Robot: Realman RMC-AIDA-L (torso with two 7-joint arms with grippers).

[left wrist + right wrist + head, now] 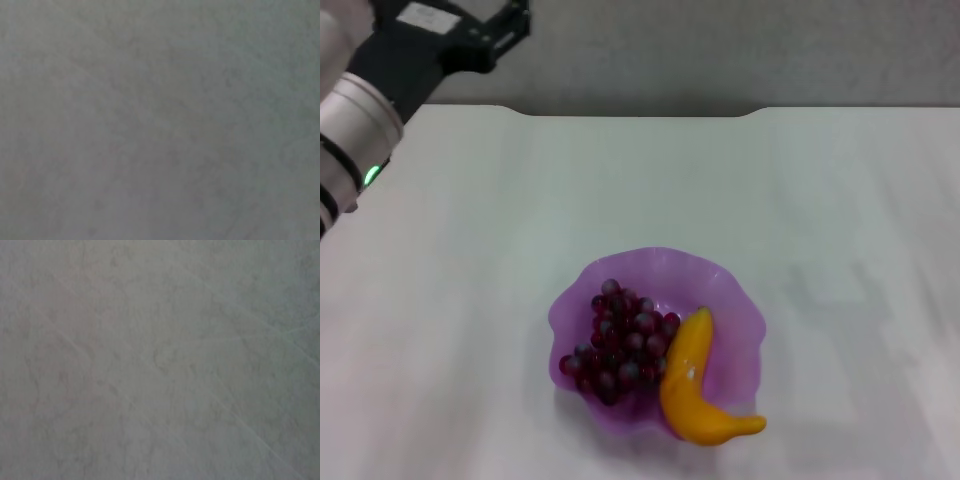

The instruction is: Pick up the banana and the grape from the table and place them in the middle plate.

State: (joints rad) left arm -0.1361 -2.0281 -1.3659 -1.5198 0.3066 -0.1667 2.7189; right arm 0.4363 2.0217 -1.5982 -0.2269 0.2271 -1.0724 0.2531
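In the head view the purple scalloped plate point(735, 310) sits on the white table point(820, 190), near its front middle. The bunch of dark red-purple grapes point(620, 345) lies in the plate's left half. The yellow-orange banana point(695, 385) lies in its right half, with its lower tip sticking out over the front right rim. My left gripper point(500, 28) is raised at the far left, well away from the plate, and holds nothing that I can see. My right arm is out of view. Both wrist views show only a plain grey surface.
The table's notched far edge point(640, 112) runs across the back, with a grey wall behind it. Bare white tabletop surrounds the plate on all sides.
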